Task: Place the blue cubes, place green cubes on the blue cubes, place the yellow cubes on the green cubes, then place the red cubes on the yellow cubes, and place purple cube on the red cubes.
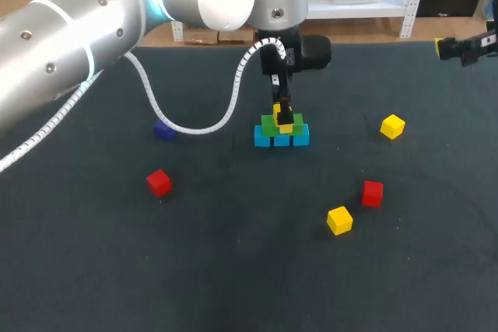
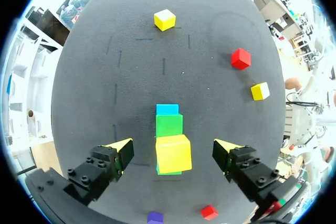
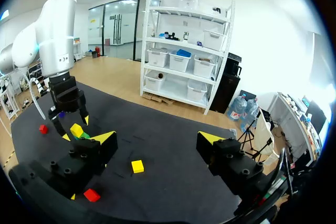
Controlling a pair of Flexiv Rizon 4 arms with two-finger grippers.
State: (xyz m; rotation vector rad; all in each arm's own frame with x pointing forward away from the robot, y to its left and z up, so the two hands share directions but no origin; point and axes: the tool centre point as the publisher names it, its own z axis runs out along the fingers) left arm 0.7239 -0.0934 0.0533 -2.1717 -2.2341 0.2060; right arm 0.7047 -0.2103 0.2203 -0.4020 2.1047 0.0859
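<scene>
While my left gripper (image 2: 174, 146) hangs wide open over the stack, the placed yellow cube (image 2: 173, 153) sits between its fingers, touched by neither, resting on the green cubes (image 2: 169, 125) above the blue cubes (image 1: 281, 139). My right gripper (image 3: 156, 139) is open and empty at the table's far right. Both loose yellow cubes (image 1: 393, 126) lie right of the stack, the farther one likely nearer my right arm.

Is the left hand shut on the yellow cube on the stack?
No, in the left wrist view the fingers of the left hand stand clear of the yellow cube on both sides.
</scene>
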